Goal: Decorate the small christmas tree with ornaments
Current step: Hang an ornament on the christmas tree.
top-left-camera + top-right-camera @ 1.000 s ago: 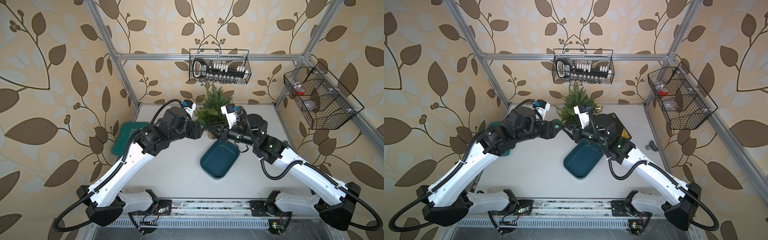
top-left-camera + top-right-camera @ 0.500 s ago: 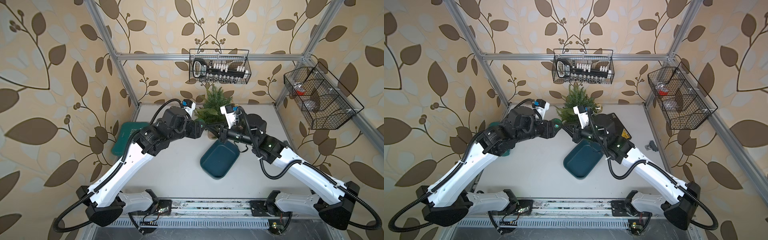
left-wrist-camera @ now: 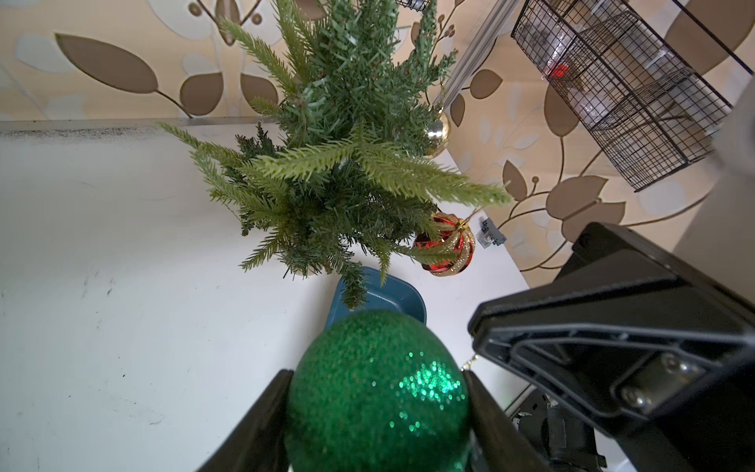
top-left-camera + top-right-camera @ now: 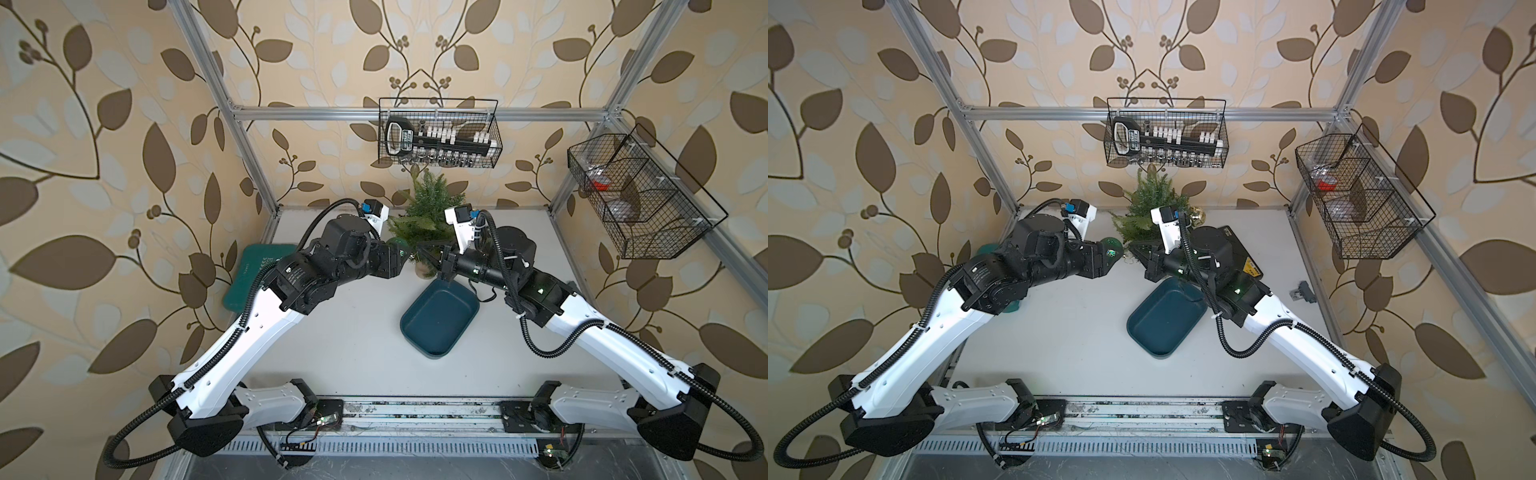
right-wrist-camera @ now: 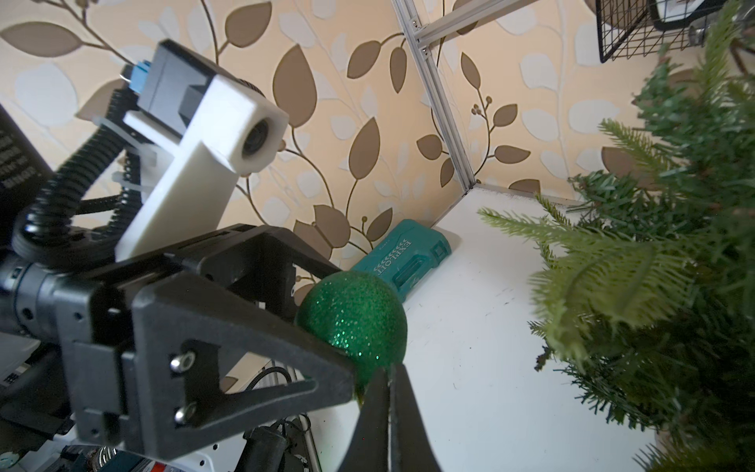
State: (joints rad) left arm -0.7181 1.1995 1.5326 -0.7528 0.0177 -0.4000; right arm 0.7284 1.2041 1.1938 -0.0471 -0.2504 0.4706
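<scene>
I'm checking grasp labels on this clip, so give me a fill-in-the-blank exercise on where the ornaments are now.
1. The left gripper is shut on the ___.
2. On the small christmas tree hang the gold ball and the ___.
3. The right gripper is ___.
Missing: green ball; red-and-gold ball; shut.

Looking like a robotics lab test cell dressed as a home: aluminium frame (image 4: 311, 113) enclosing a white table (image 4: 353, 340), leaf-patterned wallpaper (image 4: 104, 124) covering the panels. Hanging off that frame, a wire basket (image 4: 438, 99) of tools and a second wire basket (image 4: 665, 232) at the side. Running along the front, a metal rail (image 4: 415, 409) anchoring two robot arms (image 4: 257, 332).
</scene>
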